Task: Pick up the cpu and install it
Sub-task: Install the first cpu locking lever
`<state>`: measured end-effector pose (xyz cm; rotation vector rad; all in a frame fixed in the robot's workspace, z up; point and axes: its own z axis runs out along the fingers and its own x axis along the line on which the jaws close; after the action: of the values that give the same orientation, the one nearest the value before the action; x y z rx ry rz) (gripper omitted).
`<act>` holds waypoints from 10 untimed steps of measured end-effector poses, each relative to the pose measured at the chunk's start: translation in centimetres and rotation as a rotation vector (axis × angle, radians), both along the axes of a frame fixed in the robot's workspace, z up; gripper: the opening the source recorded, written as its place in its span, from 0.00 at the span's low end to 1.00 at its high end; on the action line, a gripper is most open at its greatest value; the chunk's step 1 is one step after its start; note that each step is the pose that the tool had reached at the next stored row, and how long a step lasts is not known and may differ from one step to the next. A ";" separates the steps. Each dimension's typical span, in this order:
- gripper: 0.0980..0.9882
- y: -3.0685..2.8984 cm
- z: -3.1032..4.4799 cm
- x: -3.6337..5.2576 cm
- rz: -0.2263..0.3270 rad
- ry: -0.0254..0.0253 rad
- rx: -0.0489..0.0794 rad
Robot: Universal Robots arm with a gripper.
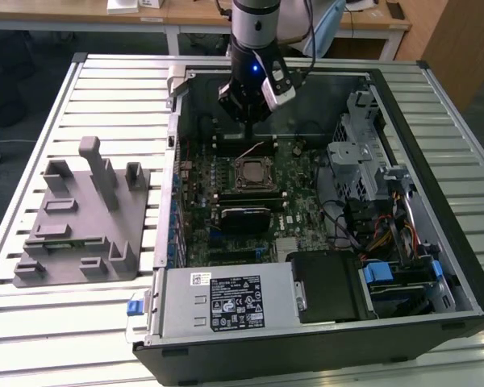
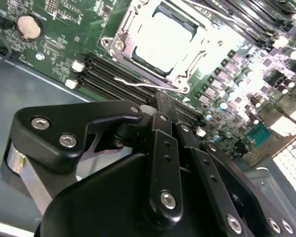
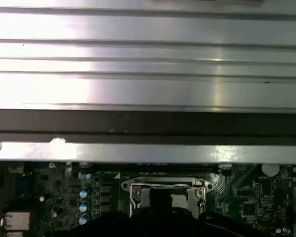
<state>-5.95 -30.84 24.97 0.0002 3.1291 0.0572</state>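
The cpu (image 1: 253,173) lies flat in the motherboard socket inside the open computer case, its pale silver top facing up. In the second wrist view the cpu (image 2: 164,37) sits within the metal socket frame, with a thin wire lever (image 2: 138,82) along one side. My gripper (image 1: 248,133) hangs just behind the socket, toward the case's back wall, not touching the chip. Its black fingers (image 2: 164,106) are pressed together with nothing between them. In the first wrist view the socket frame (image 3: 165,190) lies close to the dark gripper body.
A grey plastic tray (image 1: 81,226) with upright blocks stands on the slatted table at the exterior view's left. Inside the case are memory slots (image 2: 113,74), a power supply (image 1: 226,302), a drive cage (image 1: 355,153) and cables. The case wall (image 3: 148,128) runs close by.
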 end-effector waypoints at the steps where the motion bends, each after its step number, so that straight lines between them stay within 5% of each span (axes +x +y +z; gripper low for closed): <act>1: 0.02 0.02 -0.05 0.09 -0.001 -0.0001 0.000; 10: 0.02 0.08 -0.68 0.94 -0.003 0.0000 0.000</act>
<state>-5.01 -30.77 24.30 0.0049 3.1291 0.0571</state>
